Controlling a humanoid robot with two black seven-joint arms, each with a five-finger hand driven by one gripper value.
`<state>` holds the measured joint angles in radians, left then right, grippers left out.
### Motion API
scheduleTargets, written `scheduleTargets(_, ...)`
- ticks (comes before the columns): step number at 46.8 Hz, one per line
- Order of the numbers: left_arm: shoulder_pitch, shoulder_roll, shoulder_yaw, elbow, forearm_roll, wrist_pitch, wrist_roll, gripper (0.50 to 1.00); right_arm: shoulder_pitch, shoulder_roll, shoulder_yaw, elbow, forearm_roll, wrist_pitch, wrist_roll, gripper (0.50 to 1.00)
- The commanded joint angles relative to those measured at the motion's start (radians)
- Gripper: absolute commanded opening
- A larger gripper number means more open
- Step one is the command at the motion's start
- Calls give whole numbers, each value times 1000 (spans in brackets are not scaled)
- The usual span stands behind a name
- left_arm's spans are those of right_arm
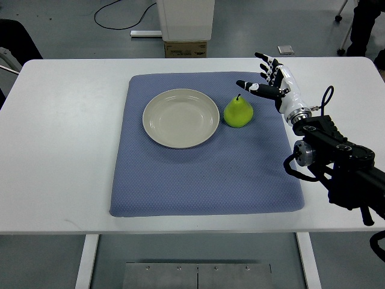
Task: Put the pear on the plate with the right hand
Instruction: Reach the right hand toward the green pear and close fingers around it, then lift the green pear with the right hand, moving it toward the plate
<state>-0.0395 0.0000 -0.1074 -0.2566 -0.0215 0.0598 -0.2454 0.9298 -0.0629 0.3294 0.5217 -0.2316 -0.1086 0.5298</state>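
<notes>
A green pear [239, 112] stands upright on the blue mat [204, 174], just right of an empty cream plate [180, 118]. My right hand [268, 79] comes in from the right edge and hovers a little right of and beyond the pear, not touching it. Its fingers [248, 87] are spread open and hold nothing. The left arm is out of view.
The mat lies on a white table [60, 150]. A white post with a cardboard base [185, 30] stands beyond the table's far edge. A cable [120, 24] lies on the floor behind. A dark chair shows at the far left.
</notes>
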Motion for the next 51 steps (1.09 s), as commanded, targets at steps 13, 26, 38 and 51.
scheduleTargets(13,0,0,0,0,0,0,0,1000,-5,11,-104,0,0,0,70,995)
scheduleTargets(26,0,0,0,0,0,0,0,1000,-17,23,-148,-3,0,-2,81,991)
scheduleTargets(38,1,0,0,0,0,0,0,1000,-43,37,-148,-14,0,-3,81,987)
scheduleTargets(51,1,0,0,0,0,0,0,1000,-75,41,-154,-26,0,-3,81,987)
